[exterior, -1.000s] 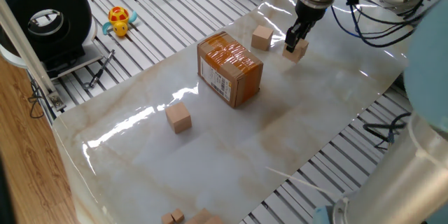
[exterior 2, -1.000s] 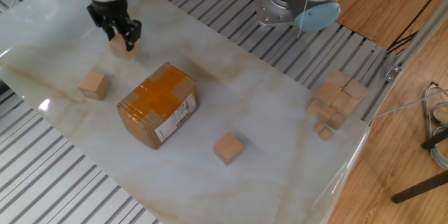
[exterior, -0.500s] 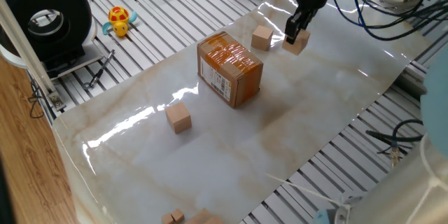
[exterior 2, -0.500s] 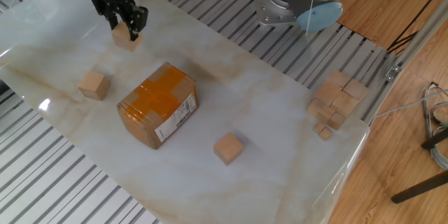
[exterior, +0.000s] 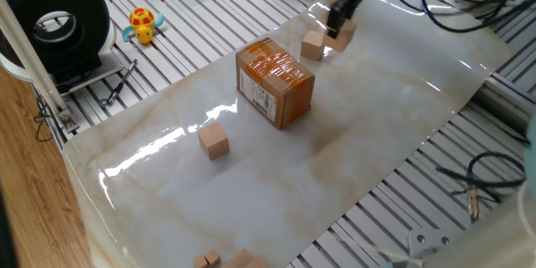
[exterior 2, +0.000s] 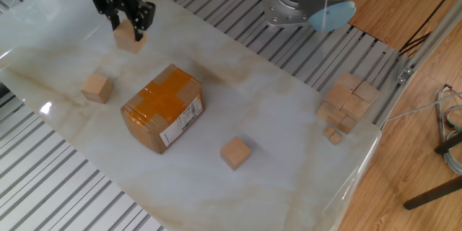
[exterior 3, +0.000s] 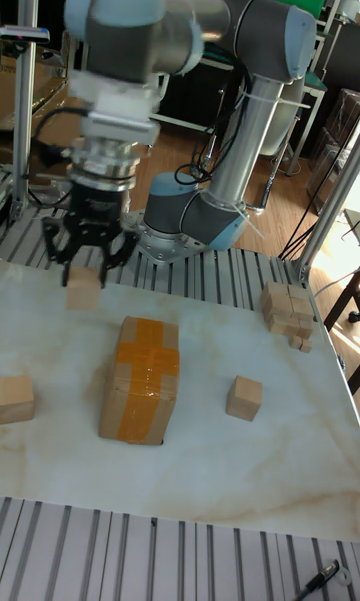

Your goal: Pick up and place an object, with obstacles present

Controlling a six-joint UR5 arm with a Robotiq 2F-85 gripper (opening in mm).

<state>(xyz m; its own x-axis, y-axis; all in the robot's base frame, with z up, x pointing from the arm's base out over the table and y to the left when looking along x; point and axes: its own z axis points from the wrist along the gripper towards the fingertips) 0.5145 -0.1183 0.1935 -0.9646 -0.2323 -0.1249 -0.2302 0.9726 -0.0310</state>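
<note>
The gripper (exterior 2: 124, 23) is clamped on a cube (exterior 2: 128, 37), its two fingers pinching the top of the block so that most of it hangs below the tips. The cube is lifted clear of the table (exterior 2: 289, 115), above the far end from the stack of spare cubes (exterior 2: 349, 99). A second cube (exterior 2: 96, 87) sits on the table near that end, just below and to the side of the held one. The box (exterior 2: 162, 107) stands in the middle of the table, between the gripper and a third cube (exterior 2: 235, 152).

The grip looks shallow, so a quick swing or a bump might twist the cube or let it slip out. If the arm carries it toward the other end at too low a height, the hanging cube could clip the box's top edge and shove it. A drop here could also knock the second cube.
</note>
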